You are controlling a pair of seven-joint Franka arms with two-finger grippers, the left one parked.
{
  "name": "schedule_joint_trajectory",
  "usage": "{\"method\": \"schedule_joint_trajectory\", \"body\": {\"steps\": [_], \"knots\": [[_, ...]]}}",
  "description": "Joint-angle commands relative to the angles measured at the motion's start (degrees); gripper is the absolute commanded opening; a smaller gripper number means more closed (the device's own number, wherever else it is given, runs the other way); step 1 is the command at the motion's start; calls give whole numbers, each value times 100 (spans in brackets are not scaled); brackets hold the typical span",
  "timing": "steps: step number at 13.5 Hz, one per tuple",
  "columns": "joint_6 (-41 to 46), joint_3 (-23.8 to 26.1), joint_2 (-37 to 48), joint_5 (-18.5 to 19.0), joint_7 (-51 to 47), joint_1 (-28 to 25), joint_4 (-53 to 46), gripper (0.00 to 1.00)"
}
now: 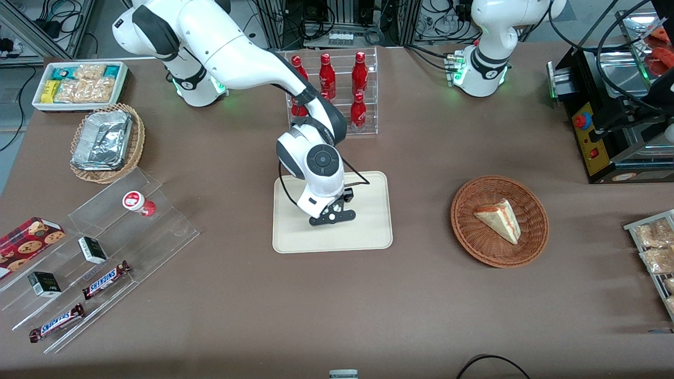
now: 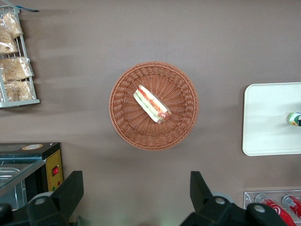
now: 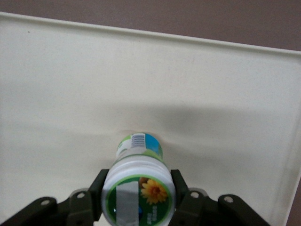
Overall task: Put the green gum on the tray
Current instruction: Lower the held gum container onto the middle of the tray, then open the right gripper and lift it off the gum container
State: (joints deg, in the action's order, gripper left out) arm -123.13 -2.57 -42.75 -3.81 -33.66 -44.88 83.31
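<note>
The cream-beige tray (image 1: 368,231) lies in the middle of the table. My right gripper (image 1: 331,215) is low over it, pointing down. In the right wrist view the gripper (image 3: 138,188) is shut on the green gum (image 3: 139,188), with the dark fingers (image 3: 98,189) pressed on both sides of its white lid with the green rim. The bottle stands upright, its base at the tray's surface (image 3: 70,84). The arm hides the gum in the front view. A sliver of it shows on the tray (image 2: 268,117) in the left wrist view (image 2: 295,118).
A red-and-white gum bottle (image 1: 138,202) stands on the clear acrylic steps with Snickers bars (image 1: 105,279). A clear rack of red bottles (image 1: 337,89) stands farther from the camera than the tray. A wicker basket with a sandwich (image 1: 499,221) lies toward the parked arm's end.
</note>
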Motion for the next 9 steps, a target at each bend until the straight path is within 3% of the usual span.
{"method": "schedule_joint_trajectory", "body": {"steps": [1,2,3,6,9], "knots": [[-79,-77,-216,64,-176,-83,-271,0],[-106,-77,-234,90,-185,-83,-271,0],[-106,-77,-243,91,-185,-83,-271,18],[-132,-77,-243,152,-185,-83,-262,100],[-150,-77,-243,214,-194,-91,-262,100]]}}
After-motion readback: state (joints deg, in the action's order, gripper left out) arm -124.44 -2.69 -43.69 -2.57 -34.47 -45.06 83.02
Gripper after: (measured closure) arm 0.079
